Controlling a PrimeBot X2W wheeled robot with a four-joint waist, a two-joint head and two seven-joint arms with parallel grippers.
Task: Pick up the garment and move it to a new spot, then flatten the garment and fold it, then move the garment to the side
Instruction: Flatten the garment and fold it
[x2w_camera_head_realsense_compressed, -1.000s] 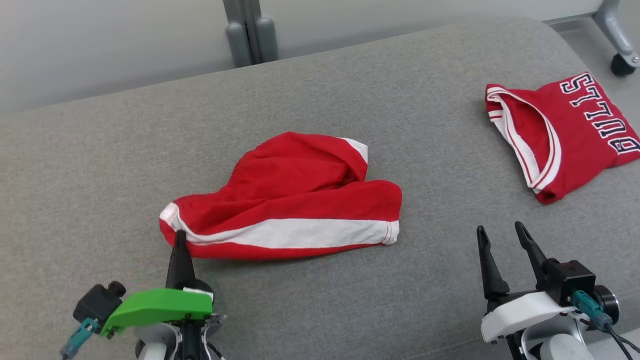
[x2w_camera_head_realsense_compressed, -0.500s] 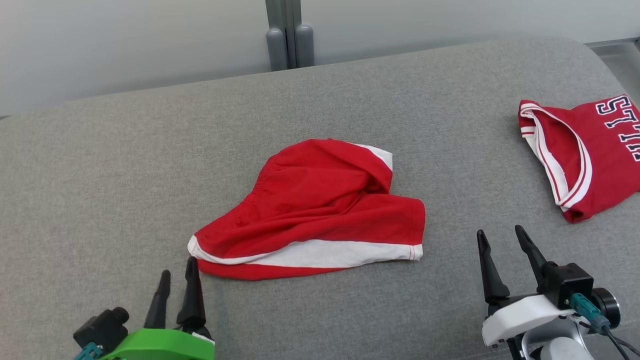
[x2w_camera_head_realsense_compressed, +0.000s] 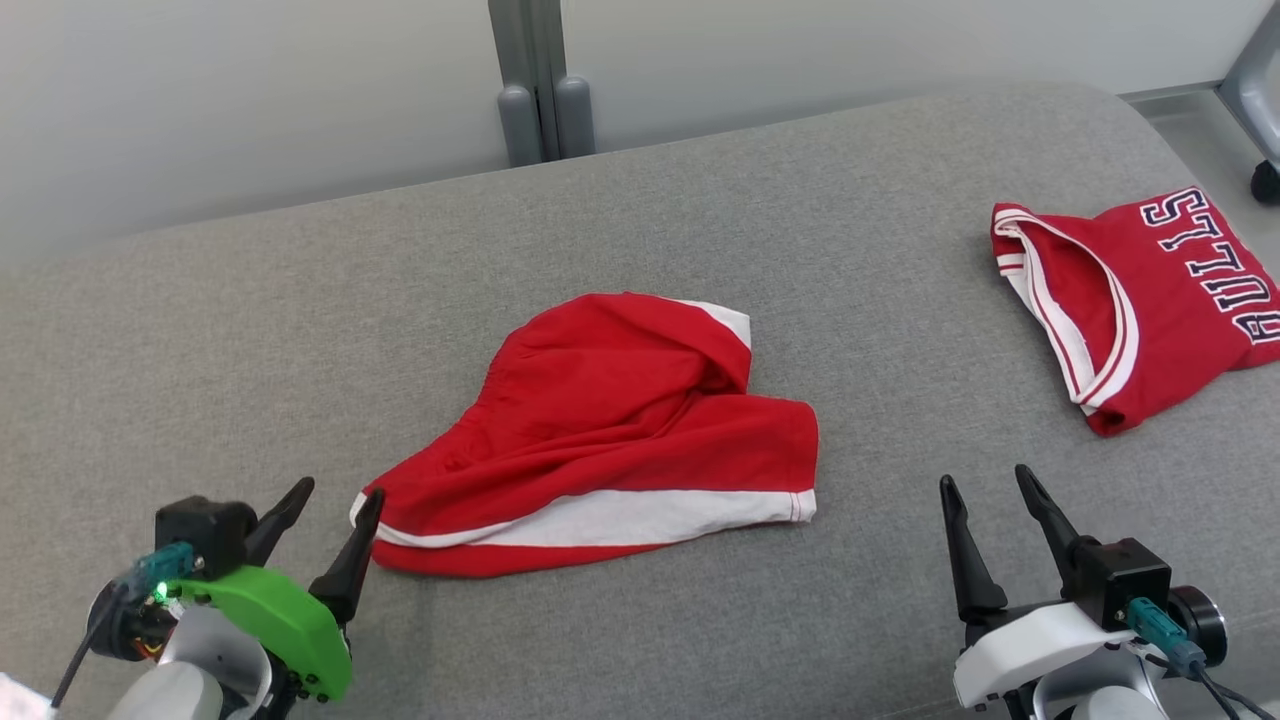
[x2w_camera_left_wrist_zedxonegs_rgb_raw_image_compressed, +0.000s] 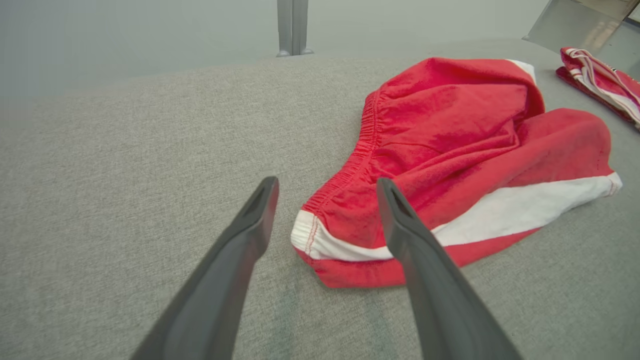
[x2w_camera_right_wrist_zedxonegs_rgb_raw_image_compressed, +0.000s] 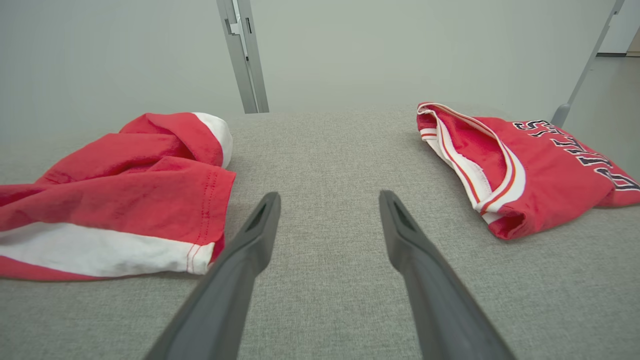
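The garment is a pair of red shorts with a white side stripe, lying crumpled in the middle of the grey cushioned surface. My left gripper stands open at its near left corner, holding nothing. In the left wrist view that white-banded corner of the garment sits low between the spread fingers of the left gripper. My right gripper is open and empty to the right of the shorts. In the right wrist view, the right gripper points at bare fabric beside the garment.
A folded red jersey with white trim and lettering lies at the far right, also in the wrist views. A grey post stands behind the surface. A caster wheel is beyond the rounded right edge.
My left gripper was shut on the garment's near left corner; it has opened, let go and drawn back to the lower left. The head camera has shifted. The right gripper is unchanged.
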